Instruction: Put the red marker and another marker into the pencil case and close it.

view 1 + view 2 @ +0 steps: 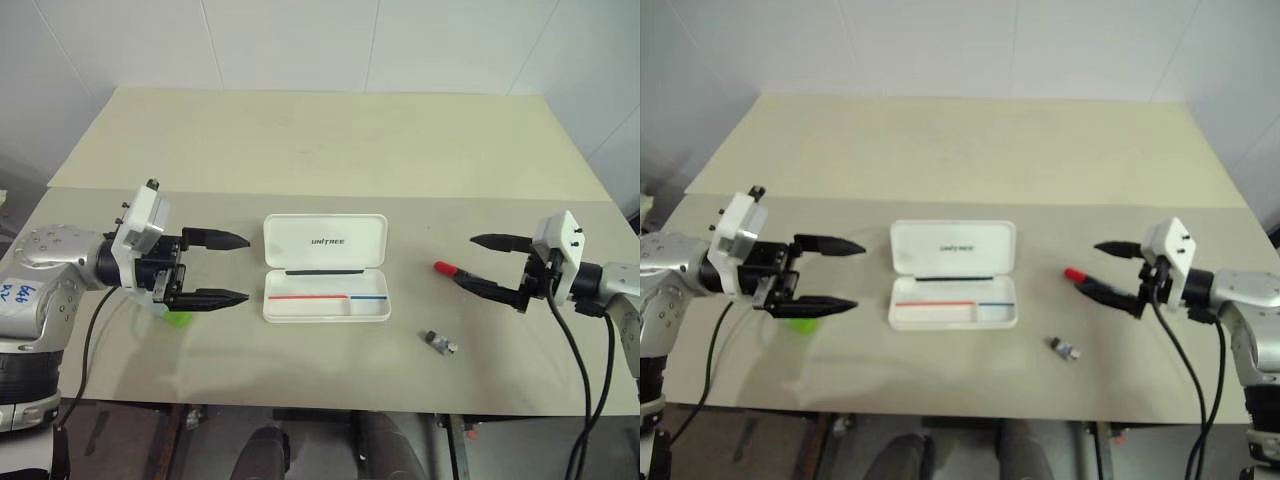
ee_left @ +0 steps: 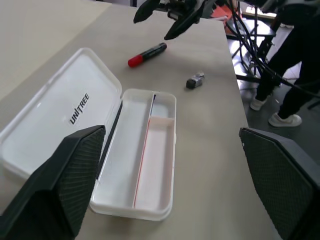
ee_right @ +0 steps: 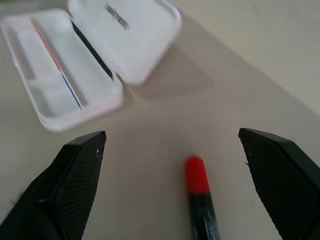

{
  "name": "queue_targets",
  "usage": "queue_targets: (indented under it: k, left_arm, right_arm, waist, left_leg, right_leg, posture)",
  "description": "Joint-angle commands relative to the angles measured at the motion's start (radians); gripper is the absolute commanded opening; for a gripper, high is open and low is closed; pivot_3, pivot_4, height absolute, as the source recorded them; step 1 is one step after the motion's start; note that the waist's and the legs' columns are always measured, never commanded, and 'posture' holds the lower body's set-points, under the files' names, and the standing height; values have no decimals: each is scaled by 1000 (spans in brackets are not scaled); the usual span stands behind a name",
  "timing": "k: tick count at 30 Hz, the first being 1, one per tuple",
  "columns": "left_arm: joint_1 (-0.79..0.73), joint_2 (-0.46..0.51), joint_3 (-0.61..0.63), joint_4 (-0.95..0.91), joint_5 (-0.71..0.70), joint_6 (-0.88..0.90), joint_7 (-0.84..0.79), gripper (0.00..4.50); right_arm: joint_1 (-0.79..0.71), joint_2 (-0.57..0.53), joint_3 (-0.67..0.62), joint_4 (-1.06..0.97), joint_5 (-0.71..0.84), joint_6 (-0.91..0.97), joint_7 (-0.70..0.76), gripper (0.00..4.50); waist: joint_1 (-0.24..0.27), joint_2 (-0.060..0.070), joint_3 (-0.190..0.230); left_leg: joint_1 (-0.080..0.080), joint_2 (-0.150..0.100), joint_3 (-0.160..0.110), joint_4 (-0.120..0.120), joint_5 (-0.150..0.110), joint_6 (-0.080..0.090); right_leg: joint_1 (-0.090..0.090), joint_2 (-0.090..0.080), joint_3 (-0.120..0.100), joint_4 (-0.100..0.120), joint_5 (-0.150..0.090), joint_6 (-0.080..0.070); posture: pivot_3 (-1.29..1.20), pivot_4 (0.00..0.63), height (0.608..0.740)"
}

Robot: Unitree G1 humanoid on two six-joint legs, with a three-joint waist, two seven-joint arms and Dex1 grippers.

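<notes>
Jaws on both the left gripper (image 1: 232, 268) and right gripper (image 1: 480, 262) gape wide, holding nothing. The pencil case (image 1: 325, 268) lies open and bare on the worktop (image 1: 330, 150). The red marker (image 3: 201, 205) lies under the right gripper, the green-ended marker (image 1: 177, 318) under the left. Both must go in, then the lid shuts.

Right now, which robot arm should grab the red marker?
The right one, probably. The right gripper is open, with the red marker lying on the table just past its fingertips. The left gripper is across the open pencil case, far from it.
</notes>
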Motion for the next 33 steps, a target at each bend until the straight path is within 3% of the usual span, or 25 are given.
queue_targets:
  k: [1,15,18,26,31,33]
  left_arm:
    - [-60,37,12,19,-41,43,-18,4461]
    - [-128,86,35,110,-43,36,-80,4461]
    - [-120,85,39,116,-39,18,-81,4500]
    - [-107,74,32,117,-33,-14,-71,4500]
    - [-98,60,21,124,-17,-52,-65,4500]
    - [-85,69,-7,151,57,-138,-65,4500]
  right_arm:
    - [-61,-17,36,132,-57,-80,71,4500]
    - [-283,5,147,695,-261,-342,197,4500]
    - [-304,9,148,751,-271,-371,208,3617]
    - [-330,42,134,709,-237,-379,267,741]
    - [-331,62,128,640,-232,-391,242,603]
    - [-331,67,125,586,-227,-382,226,603]
  waist:
    - [0,0,0]
    - [-5,0,0]
    - [-5,0,0]
    - [-9,0,0]
    - [-20,0,0]
    - [-22,0,0]
  left_leg:
    - [0,0,0,0,0,0]
    - [2,0,2,-1,0,0]
    - [2,0,2,-1,0,0]
    - [2,0,2,-1,1,-1]
    - [2,0,2,-1,1,-2]
    - [2,0,2,-1,1,-2]
  right_leg:
    - [0,0,0,1,0,0]
    - [0,0,1,2,0,-1]
    - [0,0,1,2,0,-1]
    - [0,0,2,2,0,-1]
    - [0,0,2,3,0,-1]
    - [0,0,2,3,0,-1]
  posture:
    - [0,150,740]
    - [0,150,740]
    - [0,150,740]
    - [0,150,740]
    - [0,150,740]
    - [0,150,740]
